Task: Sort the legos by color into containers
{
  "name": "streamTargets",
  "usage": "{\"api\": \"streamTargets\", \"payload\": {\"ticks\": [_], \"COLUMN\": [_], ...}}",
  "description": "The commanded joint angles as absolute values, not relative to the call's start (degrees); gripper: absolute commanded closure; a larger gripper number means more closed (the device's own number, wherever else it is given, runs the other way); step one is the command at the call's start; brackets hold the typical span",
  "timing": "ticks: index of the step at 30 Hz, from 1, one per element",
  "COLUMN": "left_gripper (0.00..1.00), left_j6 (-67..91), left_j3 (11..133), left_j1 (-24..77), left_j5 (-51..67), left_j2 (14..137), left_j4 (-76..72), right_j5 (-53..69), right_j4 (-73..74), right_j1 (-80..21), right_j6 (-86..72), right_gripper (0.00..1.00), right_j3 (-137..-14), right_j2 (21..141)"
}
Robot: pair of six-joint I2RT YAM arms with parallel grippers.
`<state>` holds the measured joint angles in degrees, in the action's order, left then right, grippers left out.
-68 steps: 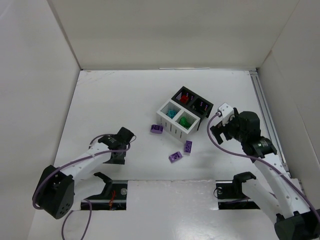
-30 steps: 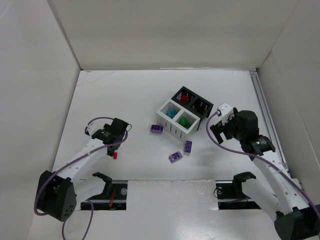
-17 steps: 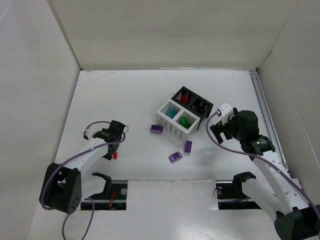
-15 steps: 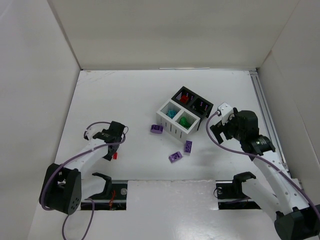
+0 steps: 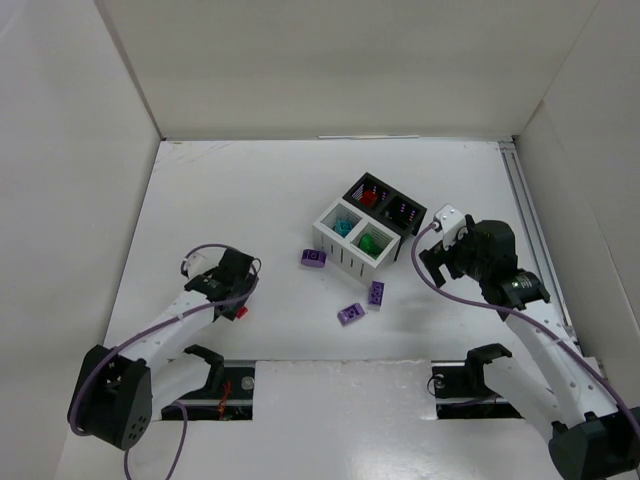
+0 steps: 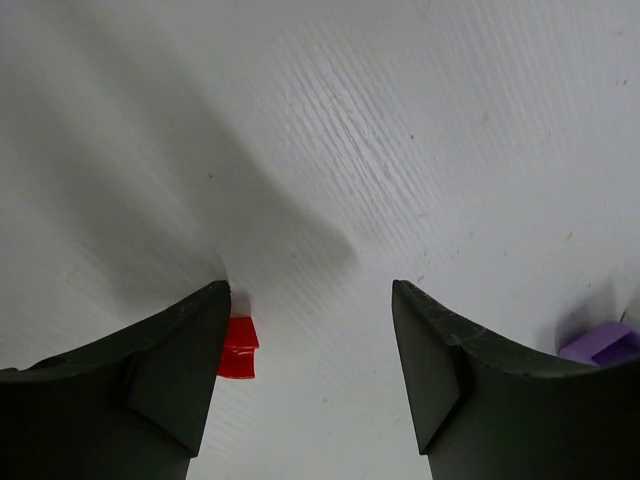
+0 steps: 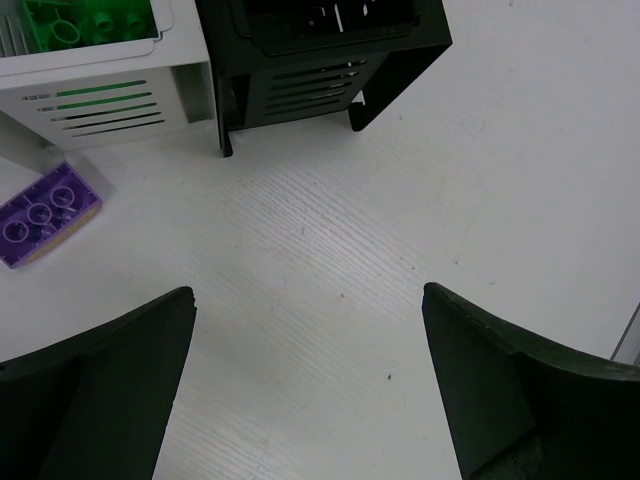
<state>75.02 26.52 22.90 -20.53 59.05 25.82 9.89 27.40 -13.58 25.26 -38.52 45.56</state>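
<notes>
Toward the counter's (image 5: 250,190) near-left corner, my left tool (image 6: 310,300) stands apart, red lego (image 6: 238,348) just beside one finger. Likewise apart, my right tool (image 7: 310,300) hangs near the containers (image 5: 338,248); purple legos (image 5: 350,313) lie between the tools, open counter around.

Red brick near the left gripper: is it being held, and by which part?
Nothing is held. The left gripper is open; the red brick lies on the table beside one finger, unclamped. The right gripper is open and empty too.

Containers (image 5: 372,222) behind 3 loose legos (image 5: 376,293); a 4th lego (image 6: 238,352) far left, beside the left hand (image 6: 308,298).
</notes>
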Motion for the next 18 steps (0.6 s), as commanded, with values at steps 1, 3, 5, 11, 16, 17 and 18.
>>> {"api": "streamTargets", "payload": {"ticks": [1,3,5,11,16,17,18], "left_gripper": [0.37,0.37,0.39,0.40,0.40,0.40,0.40], "left_j6": [74.09,73.48,72.86,74.17,75.23,76.10,76.11], "left_j3": [23.82,23.82,23.82,24.34,26.28,26.89,26.89], "left_j1": [24.60,25.22,27.06,29.44,31.19,31.90,33.21], "left_j5": [-15.21,-12.93,-10.55,-6.51,-3.87,-3.87,-3.87], "left_j2": [57.75,57.22,56.69,57.48,62.83,63.62,64.24], "left_j4": [26.55,26.54,27.07,29.61,31.81,32.34,32.34], "right_j5": [11.07,11.60,11.60,11.60,11.07,11.07,11.07], "right_j4": [23.47,23.47,23.47,23.47,23.47,23.47,23.47], "right_j1": [-14.06,-14.06,-14.06,-14.06,-14.06,-14.06,-14.06], "right_j6": [24.96,24.96,24.96,24.96,24.96,24.96,24.96], "right_gripper": [0.00,0.00,0.00,0.00,0.00,0.00,0.00], "right_j3": [-39.38,-39.38,-39.38,-39.38,-39.38,-39.38,-39.38], "right_j2": [45.88,46.49,46.49,45.97,45.44,45.44,45.44]}}
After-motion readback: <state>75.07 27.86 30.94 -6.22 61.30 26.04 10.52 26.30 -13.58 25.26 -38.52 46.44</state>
